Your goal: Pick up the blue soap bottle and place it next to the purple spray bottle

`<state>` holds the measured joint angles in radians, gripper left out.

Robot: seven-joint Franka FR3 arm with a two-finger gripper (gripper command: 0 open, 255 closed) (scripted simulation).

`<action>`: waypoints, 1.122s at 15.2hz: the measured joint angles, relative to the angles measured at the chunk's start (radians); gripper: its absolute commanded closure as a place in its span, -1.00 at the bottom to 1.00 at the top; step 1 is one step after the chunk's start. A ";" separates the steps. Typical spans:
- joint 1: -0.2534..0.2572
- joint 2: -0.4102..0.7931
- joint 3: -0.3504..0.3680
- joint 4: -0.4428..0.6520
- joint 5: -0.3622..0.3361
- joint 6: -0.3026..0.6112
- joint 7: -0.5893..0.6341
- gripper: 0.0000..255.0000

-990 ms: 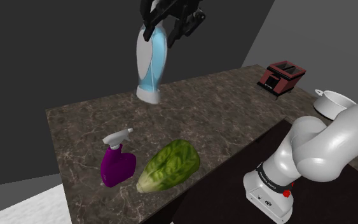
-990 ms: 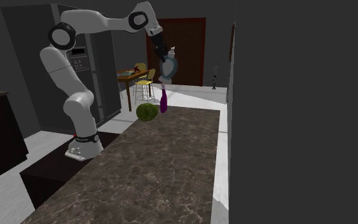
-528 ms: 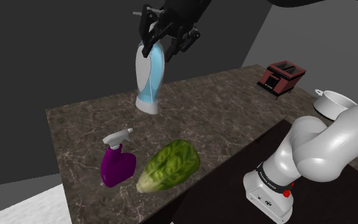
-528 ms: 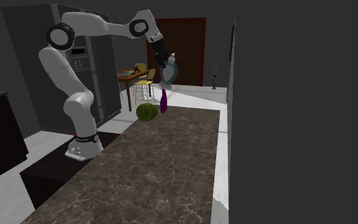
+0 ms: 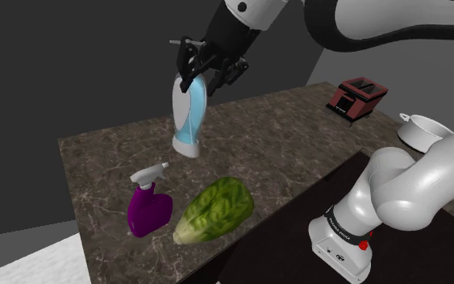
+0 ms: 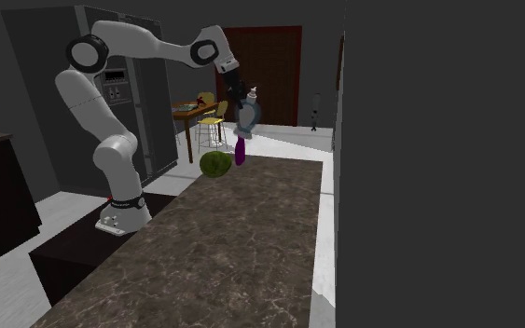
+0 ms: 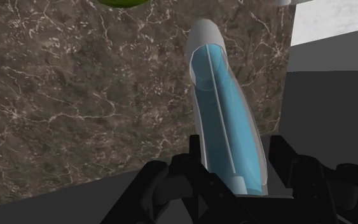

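Gripper [image 5: 194, 74] pinching the blue soap bottle [image 5: 190, 113] at its top.
It hangs over the countertop; the purple spray bottle [image 5: 147, 208] stands near the shoulder view's left edge.

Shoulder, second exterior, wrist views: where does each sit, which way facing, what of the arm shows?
Shoulder view: beside the base of the arm, looking down across the counter; shows lower links and the gripper clasping the soap bottle.
Second exterior view: off the counter's far end, looking along it toward the purple spray bottle; shows the whole arm.
Wrist view: on the hand, looking down along the soap bottle at the counter; shows both fingers.
Shared: soap bottle and counter in all; lettuce in both exterior views.
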<state>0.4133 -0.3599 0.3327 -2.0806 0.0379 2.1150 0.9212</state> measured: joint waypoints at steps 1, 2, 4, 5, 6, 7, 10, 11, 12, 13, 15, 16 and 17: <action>0.000 0.003 0.002 -0.008 -0.001 0.010 0.003 1.00; 0.000 0.005 0.004 -0.020 -0.001 0.025 0.004 1.00; 0.001 0.006 0.005 -0.047 -0.001 0.053 0.005 1.00; 0.002 0.003 0.006 -0.063 -0.001 0.066 0.006 1.00; 0.002 0.004 0.007 -0.075 -0.001 0.078 0.007 1.00; 0.002 0.005 0.009 -0.085 -0.001 0.090 0.009 1.00; 0.003 0.007 0.011 -0.126 -0.001 0.132 0.011 1.00; 0.003 0.008 0.013 -0.137 -0.001 0.144 0.012 1.00; 0.002 0.015 0.015 -0.143 -0.004 0.157 0.014 1.00; 0.002 0.016 0.017 -0.160 -0.004 0.175 0.016 1.00; 0.002 0.020 0.019 -0.180 -0.005 0.199 0.018 1.00; 0.001 0.025 0.020 -0.189 -0.007 0.213 0.018 1.00; 0.001 0.029 0.022 -0.198 -0.009 0.226 0.022 1.00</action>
<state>0.4143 -0.3308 0.3551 -2.2785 0.0293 2.3408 0.9433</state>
